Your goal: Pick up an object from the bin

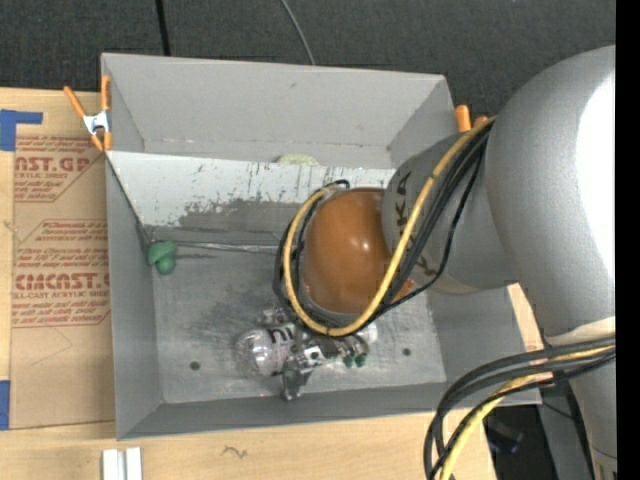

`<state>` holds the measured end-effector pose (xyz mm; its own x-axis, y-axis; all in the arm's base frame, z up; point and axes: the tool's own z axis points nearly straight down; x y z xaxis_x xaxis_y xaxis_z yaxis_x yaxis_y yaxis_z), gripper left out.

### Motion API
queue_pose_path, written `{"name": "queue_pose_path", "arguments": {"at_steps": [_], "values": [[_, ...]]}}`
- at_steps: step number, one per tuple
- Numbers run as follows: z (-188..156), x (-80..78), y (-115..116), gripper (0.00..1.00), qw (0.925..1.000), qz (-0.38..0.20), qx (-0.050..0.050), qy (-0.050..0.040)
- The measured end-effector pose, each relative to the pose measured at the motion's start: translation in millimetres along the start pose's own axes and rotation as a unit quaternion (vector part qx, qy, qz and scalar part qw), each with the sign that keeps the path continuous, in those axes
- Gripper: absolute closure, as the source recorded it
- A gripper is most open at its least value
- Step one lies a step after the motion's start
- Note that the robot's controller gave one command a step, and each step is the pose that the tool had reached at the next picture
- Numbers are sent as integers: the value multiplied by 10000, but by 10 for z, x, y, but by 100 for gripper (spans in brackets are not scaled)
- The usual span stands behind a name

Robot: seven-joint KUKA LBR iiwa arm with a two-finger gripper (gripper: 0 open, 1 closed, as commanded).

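The grey metal bin (135, 298) has a scuffed, scratched floor and sloping walls, and it holds few things. A small green lump (162, 256), rounded and matte, lies alone at about 9 o'clock, close to the foot of the left wall. A clear rounded thing (254, 348), glassy and glinting, lies on the floor at about 7 o'clock.

The gripper (300, 353) is low over the floor near 6 o'clock, and the clear thing sits just beside it at its own 9 o'clock. It is too tangled with the metal parts to tell whether they touch. Whether the gripper is spread or pressed together cannot be told from here. Above it, the wrist's smooth, glossy orange cover (340, 248) bulges at the bin's centre, ringed by black and yellow cables (292, 258).
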<state>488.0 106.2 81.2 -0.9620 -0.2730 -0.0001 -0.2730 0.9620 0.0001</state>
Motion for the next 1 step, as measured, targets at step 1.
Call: {"name": "queue_pose_path", "arguments": {"at_steps": [1], "values": [[-536,-40,242,100,10000,60,-1,35]]}}
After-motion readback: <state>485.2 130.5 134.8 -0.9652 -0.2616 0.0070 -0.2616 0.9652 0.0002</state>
